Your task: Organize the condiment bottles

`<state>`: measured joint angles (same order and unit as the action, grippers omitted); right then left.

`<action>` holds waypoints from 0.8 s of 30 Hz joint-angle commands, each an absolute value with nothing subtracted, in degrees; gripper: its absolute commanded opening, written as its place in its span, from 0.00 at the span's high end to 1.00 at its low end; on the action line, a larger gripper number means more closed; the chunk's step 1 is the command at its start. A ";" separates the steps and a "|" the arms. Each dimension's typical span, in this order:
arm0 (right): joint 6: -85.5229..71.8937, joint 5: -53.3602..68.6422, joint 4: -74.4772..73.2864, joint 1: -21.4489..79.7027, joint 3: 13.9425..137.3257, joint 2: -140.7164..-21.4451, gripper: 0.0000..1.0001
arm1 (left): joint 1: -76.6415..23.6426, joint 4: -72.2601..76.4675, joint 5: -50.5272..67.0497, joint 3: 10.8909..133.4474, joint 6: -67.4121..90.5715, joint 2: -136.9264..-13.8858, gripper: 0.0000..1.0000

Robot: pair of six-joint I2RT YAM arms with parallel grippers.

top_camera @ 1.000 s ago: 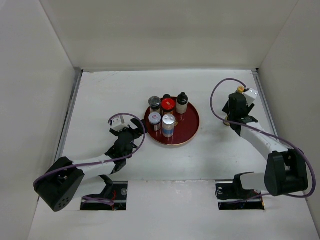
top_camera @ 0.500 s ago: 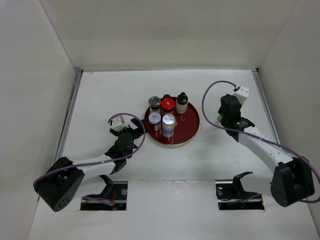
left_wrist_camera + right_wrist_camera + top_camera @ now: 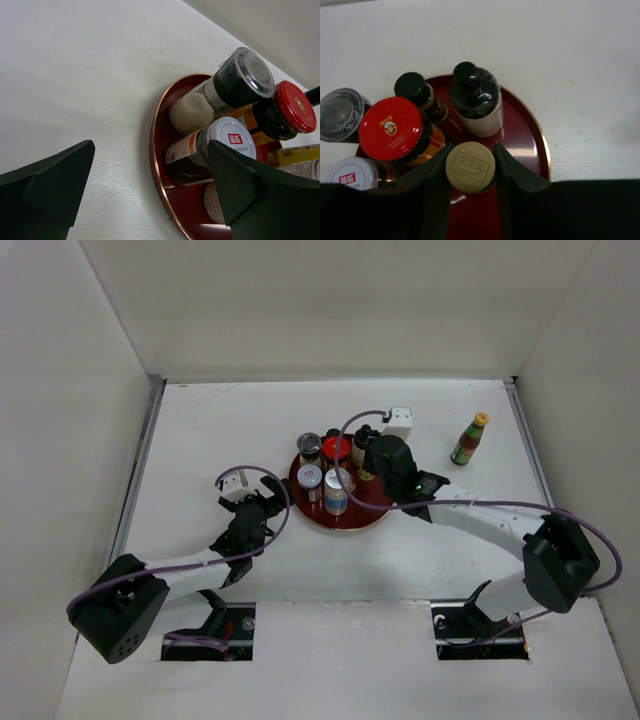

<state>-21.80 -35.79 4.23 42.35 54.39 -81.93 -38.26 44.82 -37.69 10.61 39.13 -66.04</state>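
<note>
Right gripper (image 3: 472, 166) is over the red tray (image 3: 345, 528) mid-bench, fingers clenched on a tan-capped bottle (image 3: 470, 169). Its base is hidden, so we can't tell if it touches the tray. Also on the tray we see 6 more: 2 black-capped bottles (image 3: 475, 97), red-capped jar (image 3: 395, 127), clear-lidded shaker (image 3: 242, 75), white-lidded jar (image 3: 230, 140), silver-topped cylinder. 1 green bottle (image 3: 467, 438) stands alone near the far-right corner. Left gripper (image 3: 260, 508) is spread wide, empty, just off the tray's left rim.
</note>
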 commanded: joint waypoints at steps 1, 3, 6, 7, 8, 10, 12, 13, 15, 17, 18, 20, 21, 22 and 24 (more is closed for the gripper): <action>-21.53 -35.42 11.16 43.98 58.97 -84.45 0.68 | -38.10 47.72 -37.53 11.60 39.73 -64.42 0.00; -21.27 -35.94 11.60 44.69 59.67 -86.91 0.68 | -37.75 47.72 -37.36 11.51 39.81 -64.86 0.00; -21.44 -36.47 11.78 45.13 59.59 -89.20 0.68 | -38.10 47.55 -37.27 11.60 39.81 -64.34 0.00; -21.62 -36.82 12.04 45.30 59.24 -89.73 0.68 | -38.10 47.72 -37.35 11.51 39.81 -64.25 0.00; -21.71 -37.00 12.13 45.57 58.98 -90.26 0.68 | -37.92 47.81 -37.53 11.51 39.81 -64.42 0.00; -21.71 -37.09 11.95 46.01 58.80 -90.96 0.66 | -37.75 47.81 -37.27 11.51 39.81 -64.95 0.00; -21.71 -37.53 11.78 46.80 58.36 -91.23 0.61 | -38.36 47.64 -37.18 11.78 39.81 -64.95 0.00; -21.71 -38.05 11.78 47.06 58.10 -91.23 0.55 | -38.36 47.72 -37.09 11.86 39.81 -64.95 0.00; -21.97 -38.93 11.43 47.24 57.83 -90.97 0.42 | -38.10 47.81 -37.09 12.04 39.81 -65.83 0.00; -22.58 -39.11 10.03 47.24 58.09 -89.57 0.37 | -38.19 47.73 -37.00 12.04 39.81 -66.01 0.00; -22.85 -39.20 9.24 47.24 58.18 -88.52 0.35 | -38.36 47.64 -36.83 12.04 39.81 -65.40 0.00; -23.38 -39.46 8.00 46.89 58.01 -85.88 0.29 | -38.45 47.81 -36.91 11.87 39.81 -64.95 0.00; -23.47 -39.46 7.56 46.54 57.92 -84.83 0.28 | -38.28 47.81 -37.09 11.87 39.81 -65.30 0.00; -23.47 -39.29 7.12 45.67 57.83 -83.68 0.26 | -37.93 47.81 -36.83 12.04 39.81 -65.82 0.00; -23.47 -38.94 5.72 44.00 57.83 -81.75 0.25 | -38.27 47.55 -36.65 12.22 39.81 -66.01 0.00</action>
<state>-22.55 -37.54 5.63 45.82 56.49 -86.52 -38.26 44.82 -37.28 10.61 39.29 -66.02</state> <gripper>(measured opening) 0.746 0.997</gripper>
